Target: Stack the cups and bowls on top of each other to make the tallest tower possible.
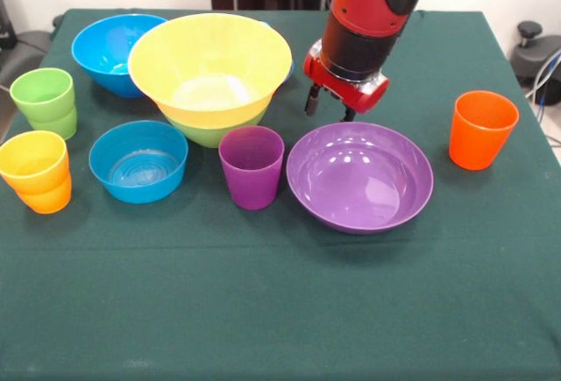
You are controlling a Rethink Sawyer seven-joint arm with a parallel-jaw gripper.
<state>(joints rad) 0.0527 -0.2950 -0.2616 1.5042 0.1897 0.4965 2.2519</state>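
Front view shows the tower point(210, 79) at upper centre-left of the frame: a large yellow bowl point(210, 61) sitting in a lime green bowl point(213, 130), of which only the lower part peeks out beneath. It looks light, stiff and glossy, so likely slippery; the thin rim seems the best place to pinch any of these pieces, one finger inside and one outside the wall. Just below the tower stands a purple cup point(252, 166), upright and mouth up, and to its right, nearly touching it, a wide purple bowl point(359, 177) at centre-right. A smaller blue bowl point(138, 160) sits left of the purple cup, and a bigger blue bowl point(112, 51) lies behind the tower at upper left, partly hidden by the yellow rim. At the left edge a green cup point(46, 101) appears to be two nested, and below it a yellow cup point(33, 161) sits in an orange one. A lone orange cup point(480, 129) stands well apart at the right. The gripper point(330, 108) hangs from the red arm just above the far rim of the purple bowl, its dark fingers a little apart and holding nothing. That far rim seems the likely next grasp, judging by position.
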